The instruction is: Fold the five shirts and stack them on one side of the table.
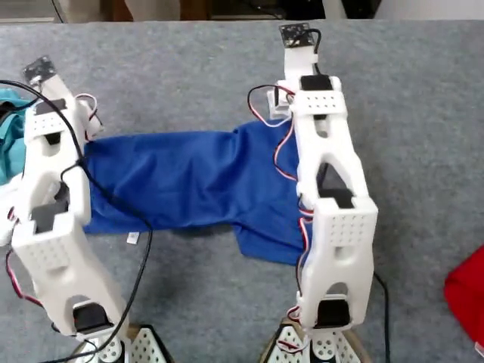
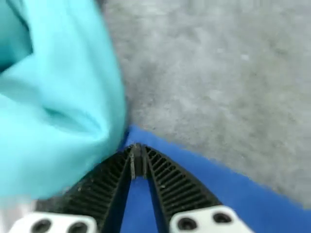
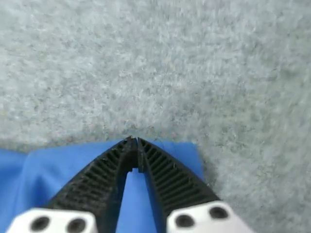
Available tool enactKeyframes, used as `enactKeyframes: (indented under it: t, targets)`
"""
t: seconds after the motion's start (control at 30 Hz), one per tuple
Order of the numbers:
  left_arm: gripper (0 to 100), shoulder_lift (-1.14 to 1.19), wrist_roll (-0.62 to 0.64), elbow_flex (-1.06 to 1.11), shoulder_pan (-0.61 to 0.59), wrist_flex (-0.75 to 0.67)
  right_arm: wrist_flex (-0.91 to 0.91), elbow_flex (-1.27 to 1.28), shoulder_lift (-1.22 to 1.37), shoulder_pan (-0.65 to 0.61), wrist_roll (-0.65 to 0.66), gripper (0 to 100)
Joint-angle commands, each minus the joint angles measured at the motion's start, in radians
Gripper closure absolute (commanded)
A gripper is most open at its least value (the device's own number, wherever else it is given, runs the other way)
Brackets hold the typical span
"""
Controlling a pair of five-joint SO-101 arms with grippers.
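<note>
Grey table [image 1: 189, 68], blue shirt [image 1: 189, 181] pinched by left hand [image 2: 137, 154], right hand [image 3: 132, 145]

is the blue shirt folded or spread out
Folded in half lengthwise: the blue shirt lies long and mostly flat across the table, one sleeve sticking out to the side.

Grey, felt-like fabric table covering [image 1: 423, 113] spreads from edge to edge, and up close in both wrist views its nap looks fuzzy and mottled. Past the table's far edge, there's a brown wooden panel [image 1: 159, 7], a dark gap [image 1: 257, 7] just beside it, and a pale strip of surface [image 1: 431, 7] out at the corner.
</note>
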Motion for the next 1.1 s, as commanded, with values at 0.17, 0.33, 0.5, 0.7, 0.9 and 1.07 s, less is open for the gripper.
enactKeyframes:
  t: [0.17, 0.33, 0.5, 0.7, 0.9, 1.07]
  targets:
    - [98, 0.229, 0.012, -0.466, -0.002, 0.233, 0.025, -0.157, 0.062, 0.041, -0.003, 99.3]
    - [98, 0.309, 0.012, -0.615, 0.0, 0.322, 0.023, -0.154, 0.067, 0.071, -0.002, 99.3]
    - [98, 0.367, 0.006, -0.651, -0.008, 0.334, 0.015, -0.151, 0.127, 0.102, 0.034, 99.3]
    - [98, 0.384, 0.005, -0.644, -0.009, 0.334, 0.074, -0.245, 0.205, 0.102, 0.089, 99.3]
    - [98, 0.414, -0.002, -0.652, -0.04, 0.327, 0.08, -0.312, 0.259, 0.105, 0.091, 99.3]
    - [98, 0.415, -0.021, -0.652, -0.064, 0.327, 0.074, -0.366, 0.283, 0.165, 0.091, 99.3]
